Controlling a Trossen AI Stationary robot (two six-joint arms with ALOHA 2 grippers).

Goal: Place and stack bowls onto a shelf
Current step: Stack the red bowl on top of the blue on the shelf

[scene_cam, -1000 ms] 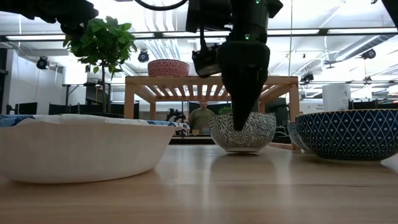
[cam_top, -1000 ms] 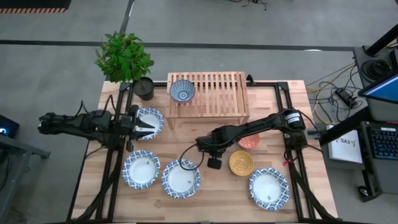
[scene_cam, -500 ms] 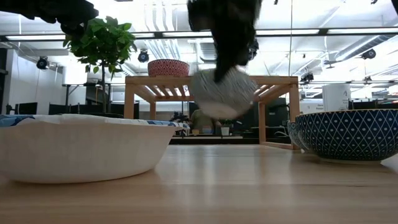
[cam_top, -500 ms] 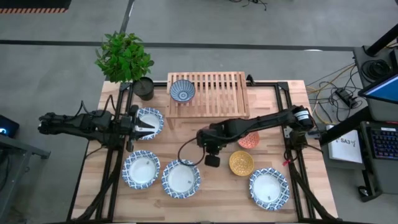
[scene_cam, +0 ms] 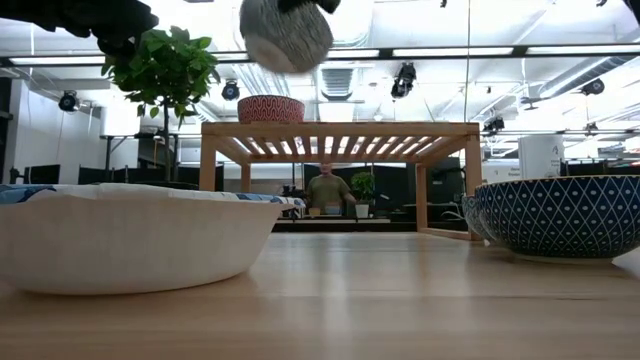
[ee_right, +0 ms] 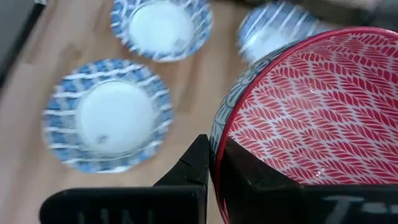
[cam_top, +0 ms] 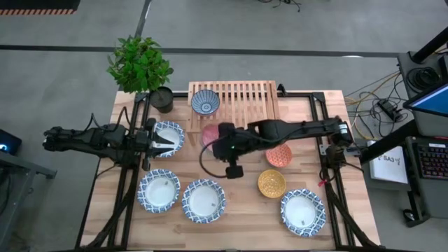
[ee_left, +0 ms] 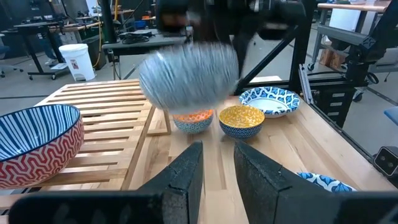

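My right gripper is shut on a small bowl, pink-red inside and grey-patterned outside, held in the air in front of the shelf's left part; in the low view the bowl hangs above shelf height. A blue-striped small bowl stands on the slatted top near its left end. An orange bowl, a yellow bowl and four wide blue-rimmed bowls rest on the table. My left gripper waits open over the wide bowl at the left. My right gripper pinches the pink-red bowl by its rim, one finger inside the bowl and the other finger outside on the patterned wall. The bowl is lifted clear of the table and tilted.
A plant in a dark pot stands at the shelf's far-left corner. The other wide bowls lie along the near edge. A person shows in the room beyond the table.
My right gripper has lifted the pink-red bowl off the table, from beside the orange bowl, and carried it up and toward the table's left and far edge, to the front of the shelf's left part. The bowl has tipped in the hold.
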